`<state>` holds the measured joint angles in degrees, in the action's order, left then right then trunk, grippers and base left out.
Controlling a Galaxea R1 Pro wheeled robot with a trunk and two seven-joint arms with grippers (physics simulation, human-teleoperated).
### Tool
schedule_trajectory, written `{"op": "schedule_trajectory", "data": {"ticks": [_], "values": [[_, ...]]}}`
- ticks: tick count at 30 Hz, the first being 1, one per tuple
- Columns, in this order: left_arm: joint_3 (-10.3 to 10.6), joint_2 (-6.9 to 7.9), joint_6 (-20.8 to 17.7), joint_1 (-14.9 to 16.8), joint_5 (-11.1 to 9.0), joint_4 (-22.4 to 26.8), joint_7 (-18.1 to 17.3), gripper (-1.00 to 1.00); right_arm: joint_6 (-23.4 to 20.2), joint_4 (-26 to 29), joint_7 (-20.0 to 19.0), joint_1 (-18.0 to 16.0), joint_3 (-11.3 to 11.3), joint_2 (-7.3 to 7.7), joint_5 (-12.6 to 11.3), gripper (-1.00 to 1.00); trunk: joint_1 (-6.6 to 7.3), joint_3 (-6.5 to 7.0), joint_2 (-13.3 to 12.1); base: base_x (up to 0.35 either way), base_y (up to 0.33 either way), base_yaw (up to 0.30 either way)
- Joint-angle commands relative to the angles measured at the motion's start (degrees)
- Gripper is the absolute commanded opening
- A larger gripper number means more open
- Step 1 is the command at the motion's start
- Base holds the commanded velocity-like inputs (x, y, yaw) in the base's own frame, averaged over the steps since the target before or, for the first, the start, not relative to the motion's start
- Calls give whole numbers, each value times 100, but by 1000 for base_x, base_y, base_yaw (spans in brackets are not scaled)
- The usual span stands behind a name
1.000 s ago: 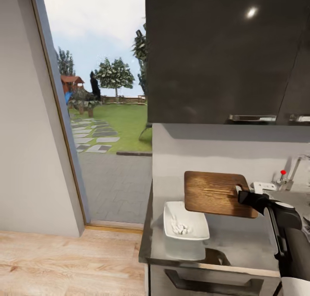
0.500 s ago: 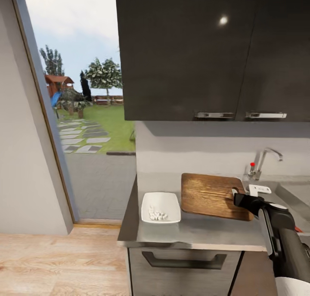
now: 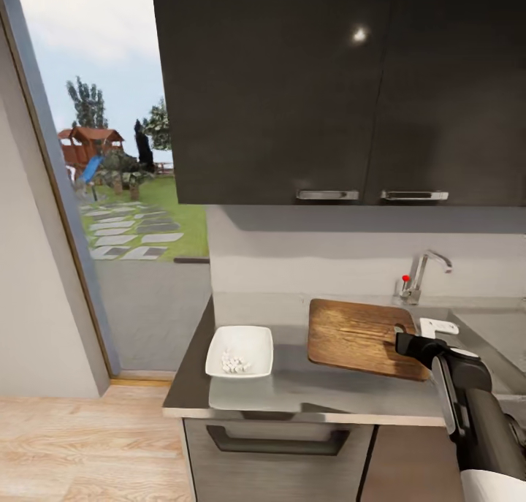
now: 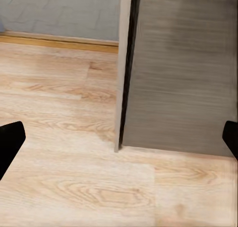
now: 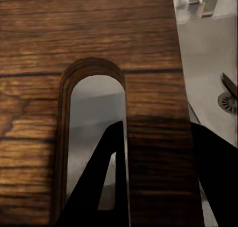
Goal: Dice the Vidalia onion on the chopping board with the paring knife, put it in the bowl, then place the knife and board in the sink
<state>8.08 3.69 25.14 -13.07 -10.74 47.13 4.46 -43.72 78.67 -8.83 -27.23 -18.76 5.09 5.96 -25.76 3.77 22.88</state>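
No legible brands, labels or writing. One chopping board (image 3: 361, 335) at centre right, raised above the countertop (image 3: 292, 392), pinched at its slot-handle end by the right gripper (image 3: 406, 340). One white bowl (image 3: 240, 351) of diced onion (image 3: 232, 362) at lower centre. One chrome faucet (image 3: 420, 274), red knob, beside the sink (image 3: 486, 330). Two cabinet handles (image 3: 328, 194). Left gripper (image 4: 119, 138): fingertips spread wide over wood floor (image 4: 74, 177).

Bowl (image 3: 239, 351) on countertop (image 3: 292, 396), left of chopping board (image 3: 361, 335); sink (image 3: 489, 330) right.
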Motion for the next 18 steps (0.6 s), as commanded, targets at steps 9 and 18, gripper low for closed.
{"op": "schedule_trajectory", "data": {"ticks": [9,18], "values": [[35,9,12,-2,-33,7,47,100,-8,-93,-50,-2,-1,-8,46,-100,-2,0,4,0,-307,80],[35,9,14,-2,-33,13,47,100,-5,-123,-52,-2,4,-8,46,-100,-2,0,4,0,-307,75]]}}
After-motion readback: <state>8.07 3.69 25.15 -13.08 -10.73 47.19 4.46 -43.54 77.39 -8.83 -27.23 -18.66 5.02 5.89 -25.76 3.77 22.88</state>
